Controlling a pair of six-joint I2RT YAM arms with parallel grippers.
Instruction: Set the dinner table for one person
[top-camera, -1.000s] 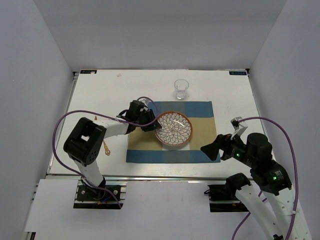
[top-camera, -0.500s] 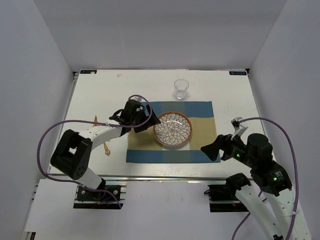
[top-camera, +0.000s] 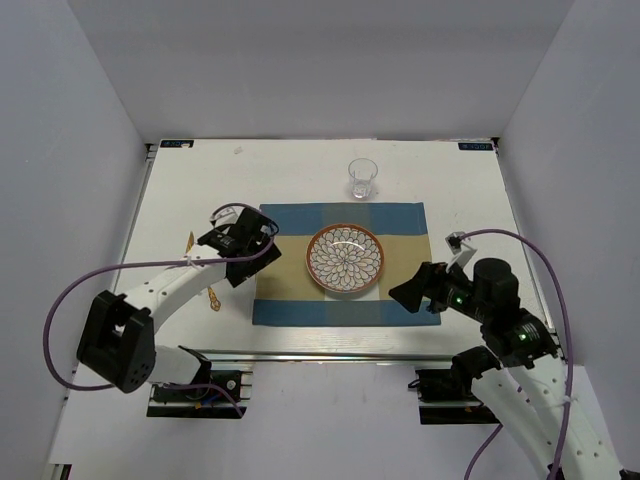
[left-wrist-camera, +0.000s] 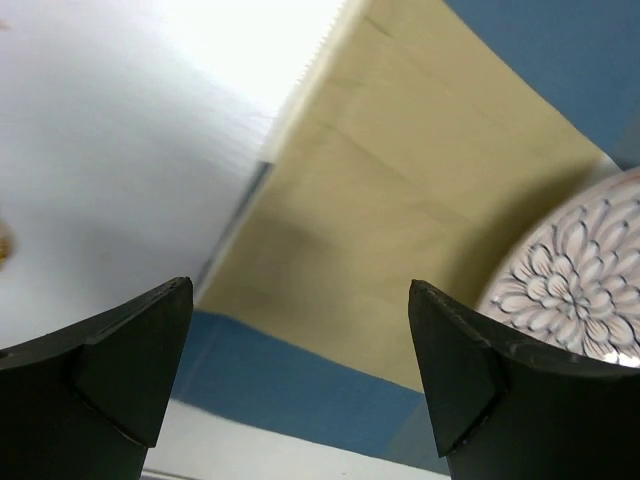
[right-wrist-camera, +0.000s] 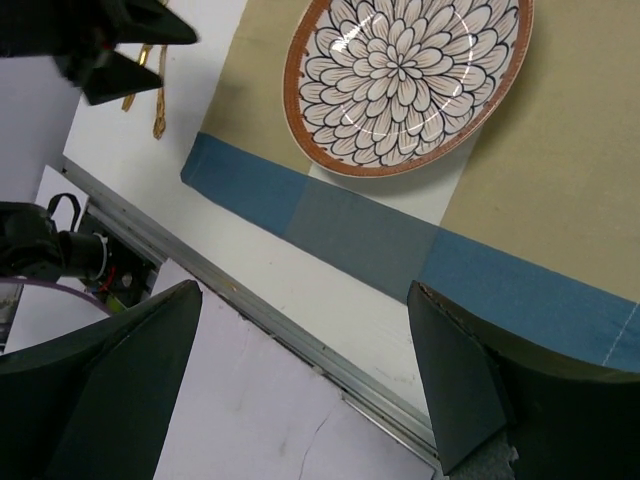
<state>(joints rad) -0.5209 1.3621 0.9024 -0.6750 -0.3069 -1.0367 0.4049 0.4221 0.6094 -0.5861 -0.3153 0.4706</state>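
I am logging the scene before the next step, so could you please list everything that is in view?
dinner table: one, white, under everything
placemat: one, blue and tan stripes, mid-table
plate: one, floral pattern with brown rim, on the placemat
glass: one, clear, upright beyond the placemat's far edge
gold cutlery: count unclear, gold, left of the placemat, partly hidden by the left arm
left gripper: one, black, open, over the placemat's left edge
right gripper: one, black, open, over the placemat's near right corner
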